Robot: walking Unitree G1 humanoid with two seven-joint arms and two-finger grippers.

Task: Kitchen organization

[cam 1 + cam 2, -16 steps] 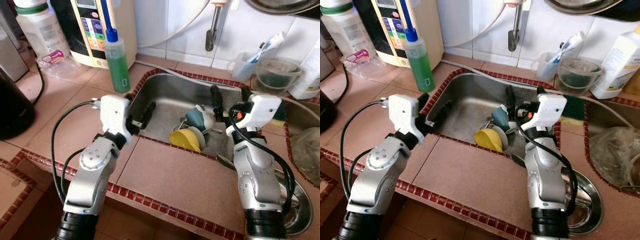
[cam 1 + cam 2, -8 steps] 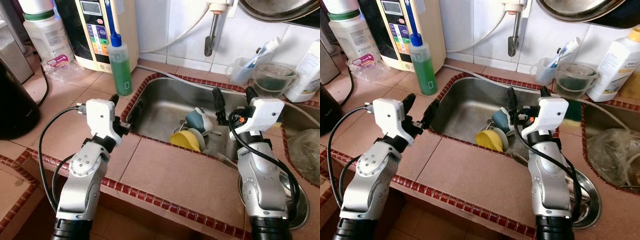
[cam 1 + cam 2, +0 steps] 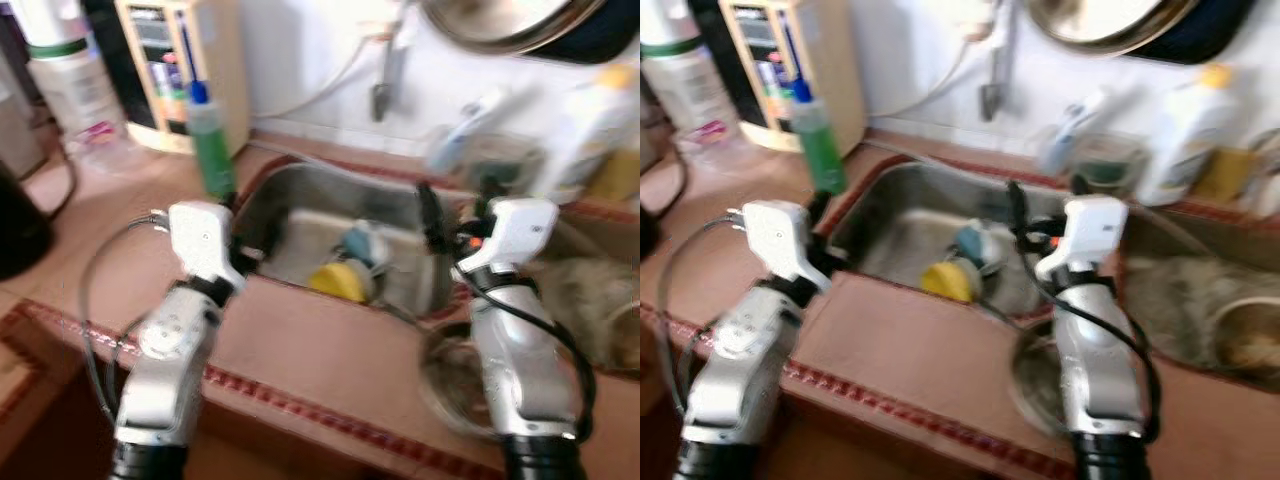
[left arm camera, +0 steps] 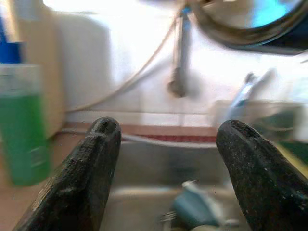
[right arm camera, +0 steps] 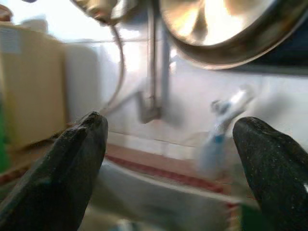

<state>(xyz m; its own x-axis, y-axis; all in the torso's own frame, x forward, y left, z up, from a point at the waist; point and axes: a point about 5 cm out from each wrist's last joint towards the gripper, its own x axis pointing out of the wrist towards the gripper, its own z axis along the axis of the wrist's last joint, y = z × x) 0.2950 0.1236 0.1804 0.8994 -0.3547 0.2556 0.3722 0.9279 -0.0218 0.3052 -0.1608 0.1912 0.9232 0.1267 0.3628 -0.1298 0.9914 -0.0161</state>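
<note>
The head views are blurred. A steel sink [image 3: 300, 215] holds a yellow bowl [image 3: 337, 281] and a teal cup [image 3: 360, 243]. My left gripper [image 4: 166, 139] is open and empty, held over the counter at the sink's left rim, pointing across the basin toward the faucet [image 4: 179, 53]. A green soap bottle [image 4: 21, 130] stands just beside its line. At the sink's right end my right gripper [image 5: 168, 139] is raised above the rim, open with nothing between its fingers [image 3: 428, 212].
A cream appliance [image 3: 175, 70] and a large jar [image 3: 65, 85] stand at the back left. A pan [image 3: 500, 20] hangs above the faucet. A white bottle [image 3: 1185, 135] and a toothbrush cup [image 3: 1075, 135] line the wall. A steel plate [image 3: 450, 375] lies by my right arm.
The whole picture has shifted and blurred, so the camera moved. Since a second ago my left gripper has stayed at the sink's left rim. Both grippers stay open.
</note>
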